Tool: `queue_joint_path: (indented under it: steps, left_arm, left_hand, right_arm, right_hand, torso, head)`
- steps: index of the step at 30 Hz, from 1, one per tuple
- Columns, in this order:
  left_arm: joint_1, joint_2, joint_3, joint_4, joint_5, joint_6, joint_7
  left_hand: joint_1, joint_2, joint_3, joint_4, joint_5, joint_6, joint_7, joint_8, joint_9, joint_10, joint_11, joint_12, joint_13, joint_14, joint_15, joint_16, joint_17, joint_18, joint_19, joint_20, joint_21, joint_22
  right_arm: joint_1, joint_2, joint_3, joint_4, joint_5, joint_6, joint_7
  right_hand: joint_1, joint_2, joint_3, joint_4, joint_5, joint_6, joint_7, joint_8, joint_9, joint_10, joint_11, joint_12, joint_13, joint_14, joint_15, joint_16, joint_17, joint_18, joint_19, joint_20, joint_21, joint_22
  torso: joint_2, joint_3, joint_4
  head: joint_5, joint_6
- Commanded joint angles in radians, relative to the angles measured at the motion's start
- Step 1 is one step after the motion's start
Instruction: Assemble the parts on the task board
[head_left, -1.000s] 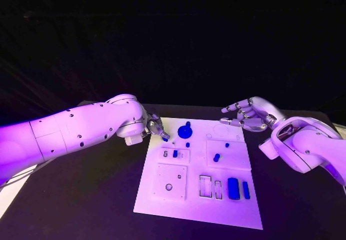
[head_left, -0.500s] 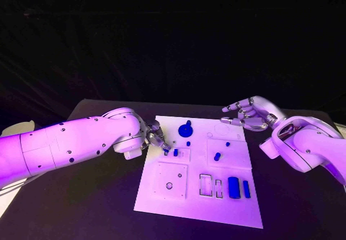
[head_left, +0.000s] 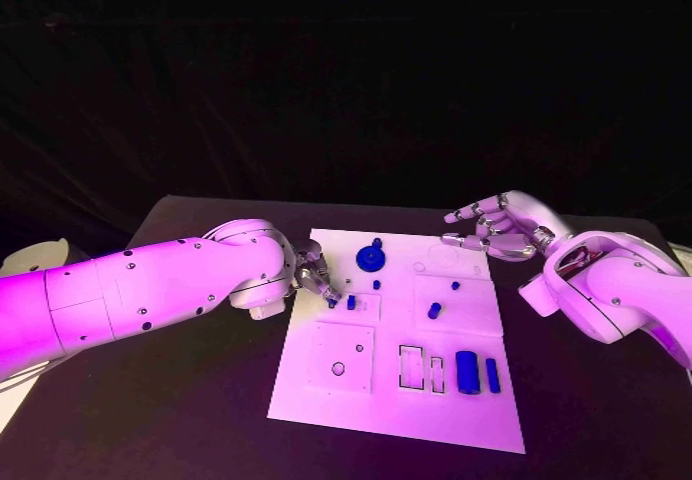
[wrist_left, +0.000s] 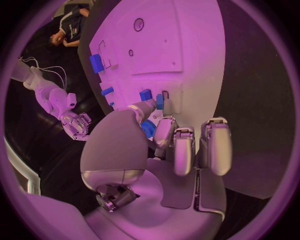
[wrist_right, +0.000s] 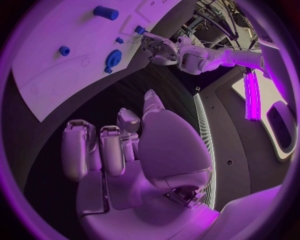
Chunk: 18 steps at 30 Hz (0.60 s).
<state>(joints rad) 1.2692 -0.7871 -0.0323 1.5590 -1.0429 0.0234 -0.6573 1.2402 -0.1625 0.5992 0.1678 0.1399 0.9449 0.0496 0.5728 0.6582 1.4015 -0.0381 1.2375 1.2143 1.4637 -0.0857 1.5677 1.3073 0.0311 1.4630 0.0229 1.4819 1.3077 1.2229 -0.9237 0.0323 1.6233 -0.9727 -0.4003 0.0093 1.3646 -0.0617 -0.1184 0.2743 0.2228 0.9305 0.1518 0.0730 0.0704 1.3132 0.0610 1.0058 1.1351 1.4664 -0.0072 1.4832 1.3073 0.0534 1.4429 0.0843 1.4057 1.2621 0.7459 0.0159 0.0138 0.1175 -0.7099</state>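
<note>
My left robot hand is at the board's nine-o'clock edge, toward the far end. Its fingertips are pinched on a small blue part just over a slot. My right robot hand hovers off the board's one-o'clock corner above the counter, holding nothing, fingers loosely curled and apart. The blue gear sits near twelve o'clock; two blue blocks lie toward five. The risk, as I judge it: the part is tiny and my fingers hide the slot, so a slight tilt could jam it on the rim. Releasing too early could let it tip over or skid. Pressing off-centre might also shift the board.
</note>
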Motion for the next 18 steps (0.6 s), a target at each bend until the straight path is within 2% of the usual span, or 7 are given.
queue_joint_path:
  steps: [1, 18]
  left_arm:
    - [-0.002, 0.003, 0.0, -0.002, -0.038, 0.003, -0.005]
    - [-0.003, 0.005, 0.0, -0.003, -0.059, 0.061, -0.023]
  left_hand:
    - [-0.005, 0.009, 0.092, -0.089, 0.001, 0.016, -0.016, 0.004, 0.001, 0.006, 0.0, 0.004, 0.001, 0.107, -0.006, 0.003, 0.263, -0.003, 0.065, -0.007, 0.005, 0.15]
    - [-0.006, 0.004, 0.094, -0.093, 0.0, 0.017, -0.018, 0.009, 0.003, 0.008, -0.002, 0.007, 0.004, 0.107, -0.008, 0.003, 0.263, -0.003, 0.066, -0.008, 0.006, 0.152]
  right_arm:
    - [-0.001, 0.001, 0.0, 0.001, -0.002, 0.011, 0.008]
    - [-0.002, 0.001, 0.0, 0.001, -0.002, 0.013, 0.009]
  right_hand:
    - [-0.002, 0.01, -0.002, -0.002, 0.003, 0.01, 0.0, -0.002, -0.001, -0.005, 0.001, -0.001, -0.002, 0.075, -0.009, -0.005, 0.138, 0.013, -0.006, 0.003, -0.006, -0.001]
    - [-0.002, 0.01, -0.002, -0.002, 0.003, 0.01, 0.0, -0.002, -0.001, -0.005, 0.001, -0.001, -0.002, 0.075, -0.009, -0.005, 0.138, 0.013, -0.006, 0.003, -0.006, -0.001]
  torso:
    - [0.0, 0.0, -0.0002]
    - [-0.001, 0.0003, 0.0006]
  head:
    - [-0.001, -0.002]
    - [-0.001, -0.006]
